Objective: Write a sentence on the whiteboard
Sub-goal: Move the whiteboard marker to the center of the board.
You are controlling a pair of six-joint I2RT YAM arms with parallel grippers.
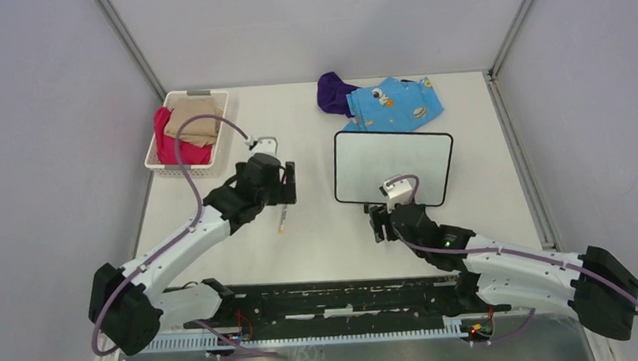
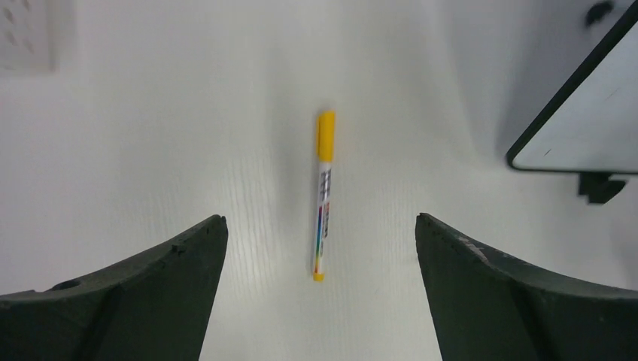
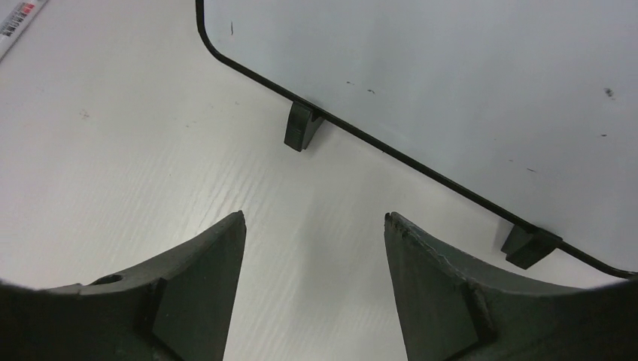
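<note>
The whiteboard (image 1: 393,167) lies flat at the table's middle right, with a black frame and small feet (image 3: 301,124). Its surface (image 3: 451,68) is blank apart from tiny specks, and no sentence shows on it. A white marker with a yellow cap (image 1: 282,219) lies on the table left of the board. My left gripper (image 1: 288,187) hovers over it, open and empty. In the left wrist view the marker (image 2: 323,195) lies between and just beyond the fingertips (image 2: 321,226). My right gripper (image 1: 378,223) is open and empty at the board's near left corner (image 3: 314,218).
A white basket (image 1: 157,157) with red and tan cloths stands at the back left. A blue patterned cloth (image 1: 399,104) and a purple cloth (image 1: 335,91) lie behind the board. Grey walls enclose the table on three sides.
</note>
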